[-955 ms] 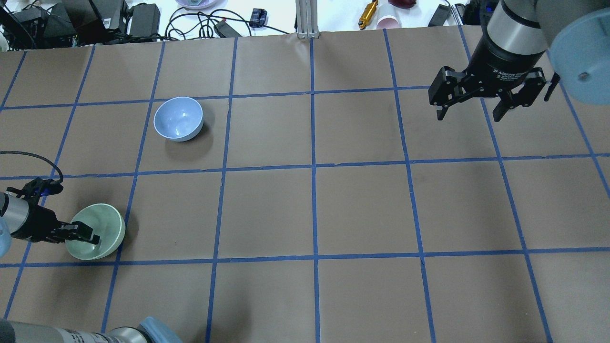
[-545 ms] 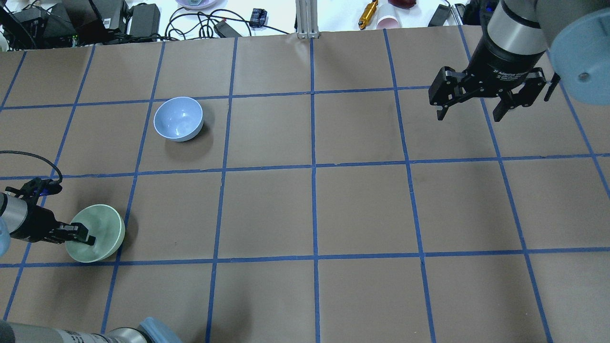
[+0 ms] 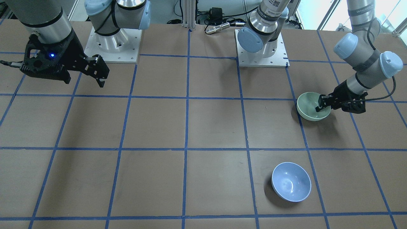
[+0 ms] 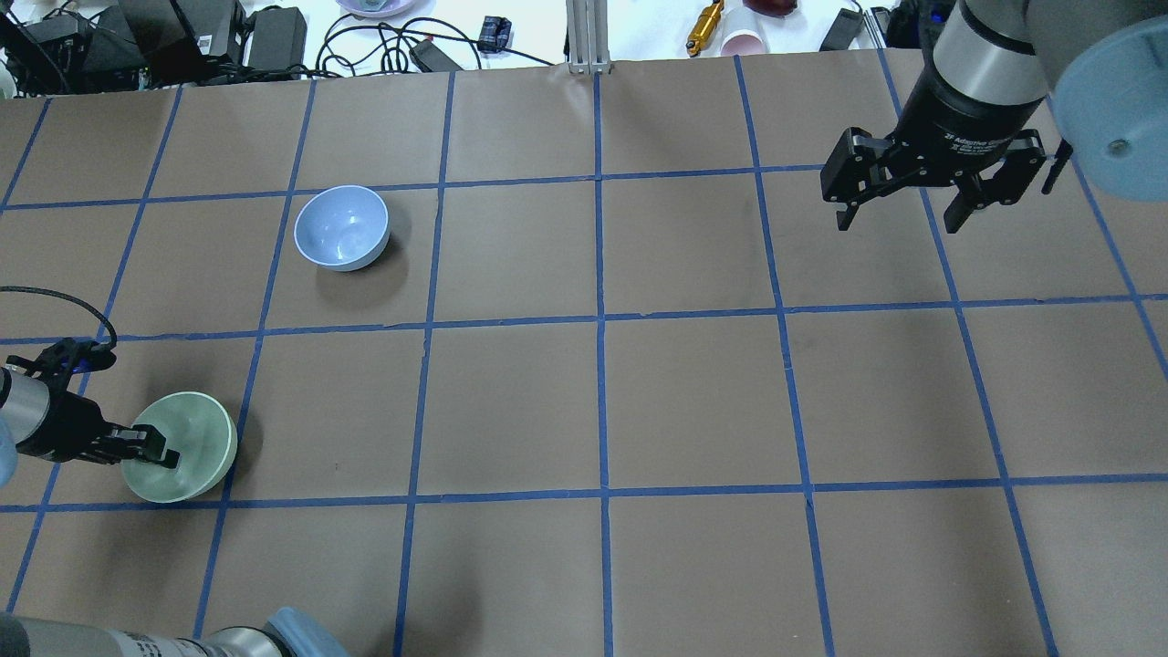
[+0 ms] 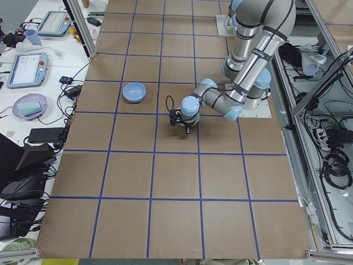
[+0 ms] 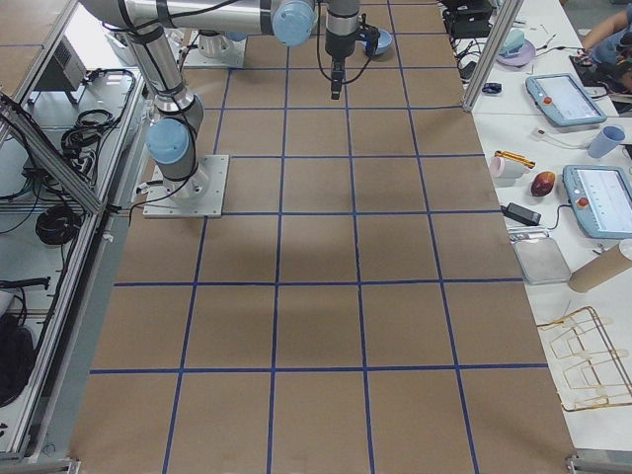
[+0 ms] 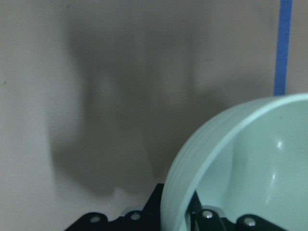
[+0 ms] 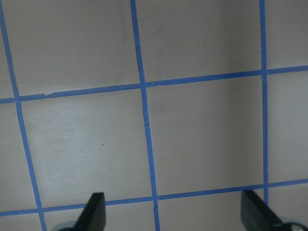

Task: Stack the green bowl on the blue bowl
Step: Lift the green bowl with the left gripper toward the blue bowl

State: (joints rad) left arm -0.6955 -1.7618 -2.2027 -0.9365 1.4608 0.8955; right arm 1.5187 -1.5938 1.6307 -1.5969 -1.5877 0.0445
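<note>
While nearly closed — left tool tight on green bowl rim.

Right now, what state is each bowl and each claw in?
green bowl: open side up, rim pinched by left gripper.
blue bowl: upright, empty, standing alone.
left gripper: shut on the green bowl's rim.
right gripper: open, holding nothing.

From the green bowl, held at its rim by the left gripper at the near left, the way to the blue bowl farther back is open flat table, and the right gripper hangs well apart at the far right.
</note>
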